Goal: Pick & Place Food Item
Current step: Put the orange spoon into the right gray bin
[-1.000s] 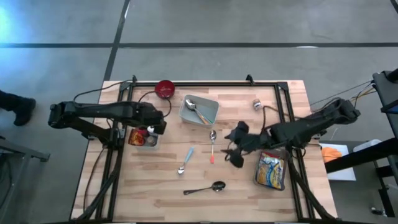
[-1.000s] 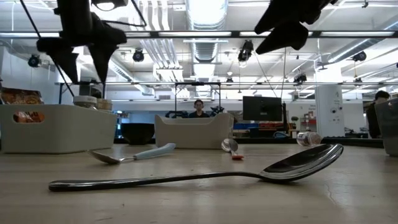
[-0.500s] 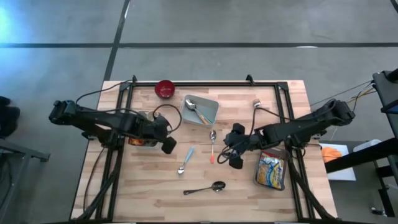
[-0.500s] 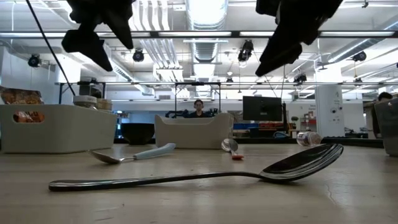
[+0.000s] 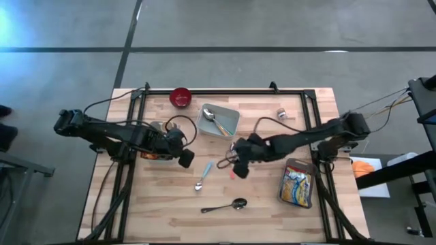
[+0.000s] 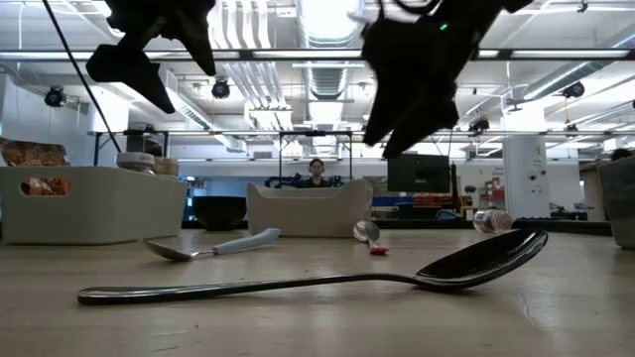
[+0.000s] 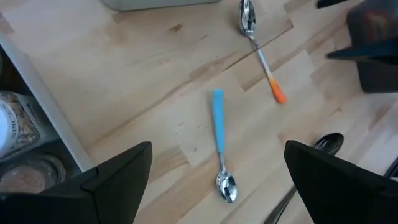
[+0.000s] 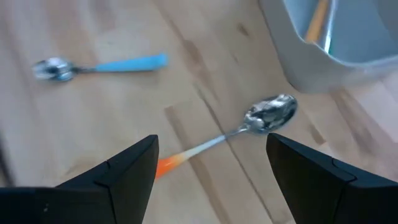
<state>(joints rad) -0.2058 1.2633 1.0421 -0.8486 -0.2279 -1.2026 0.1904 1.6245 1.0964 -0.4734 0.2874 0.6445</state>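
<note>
Food shows in two places. A yellow snack bag [image 5: 297,185] lies near the table's right edge, and jars [image 7: 18,130] stand in a white bin [image 5: 155,152] at the left. My left gripper [image 5: 184,158] hangs open above the table just right of that bin, over the blue-handled spoon [image 7: 219,140]. My right gripper [image 5: 235,163] hangs open, empty, low over the orange-handled spoon [image 8: 236,130] in the table's middle; its fingers stand on either side of the spoon without touching it.
A grey bin [image 5: 218,120] with spoons stands behind the orange-handled spoon. A red bowl [image 5: 180,97] sits at the far edge, a large dark spoon [image 5: 225,205] near the front edge, a small shiny object [image 5: 281,113] far right. A black frame borders the table.
My left gripper has swung from above the white bin toward the table's right, tipping as it went, then stopped over the blue-handled spoon. My right gripper has gone toward the table's left and down, coming over the orange-handled spoon. Both stay open. No object has moved.
</note>
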